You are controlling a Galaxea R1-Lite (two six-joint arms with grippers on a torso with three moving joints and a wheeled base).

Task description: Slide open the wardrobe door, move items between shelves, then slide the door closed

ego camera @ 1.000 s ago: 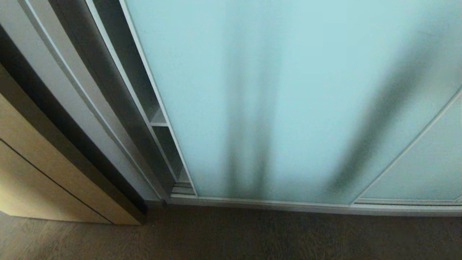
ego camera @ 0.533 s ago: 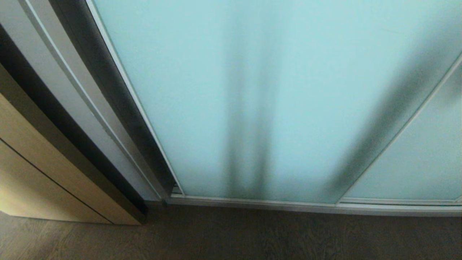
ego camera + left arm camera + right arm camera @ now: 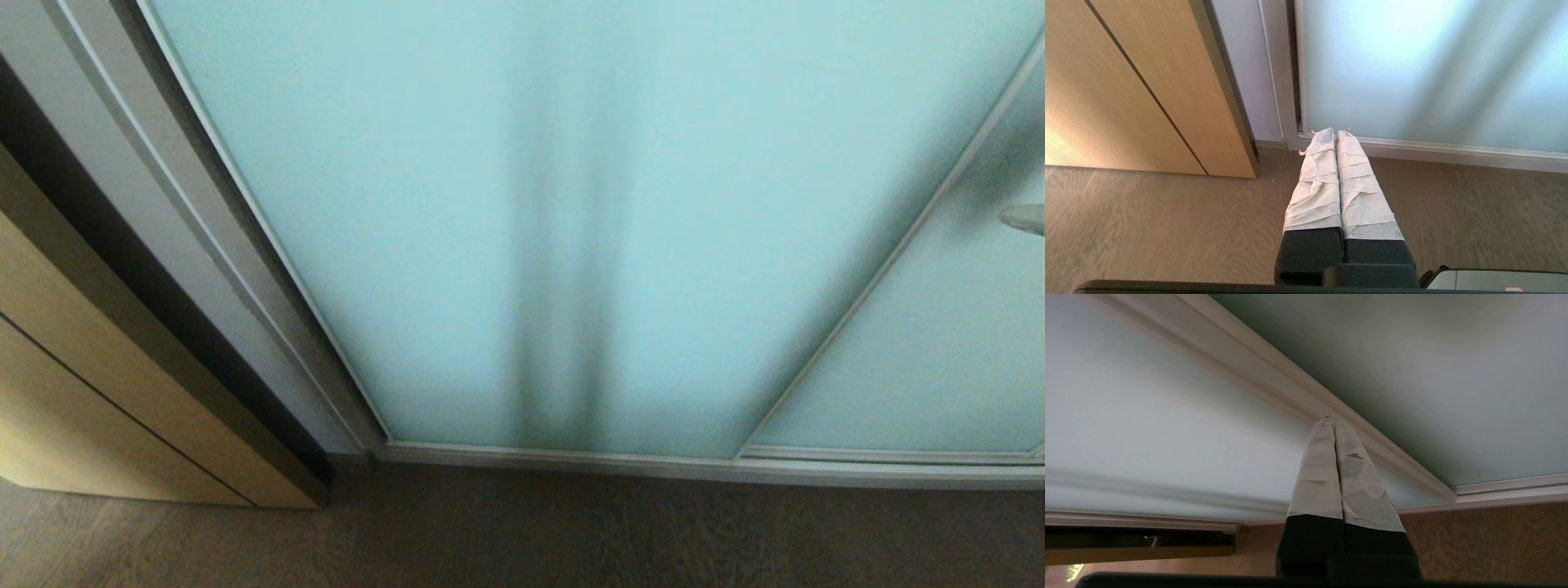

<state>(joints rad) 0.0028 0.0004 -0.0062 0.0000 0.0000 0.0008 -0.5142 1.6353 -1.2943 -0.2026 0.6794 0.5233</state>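
From my head, the sliding wardrobe door (image 3: 506, 220) fills the view, its left edge against the grey jamb (image 3: 122, 180), no gap showing; my right gripper (image 3: 1024, 218) just peeks in at the right edge.

From my left wrist, my left gripper (image 3: 1336, 131) hangs above the wood floor (image 3: 1167, 220), fingers pressed together on nothing, near the door's bottom corner.

From my right wrist, my right gripper (image 3: 1330, 419), pinched closed and empty, has its tips at the door's silver frame (image 3: 1274, 381). Frosted glass looks slick and breakable; I judge the stiff metal edge the place to push.
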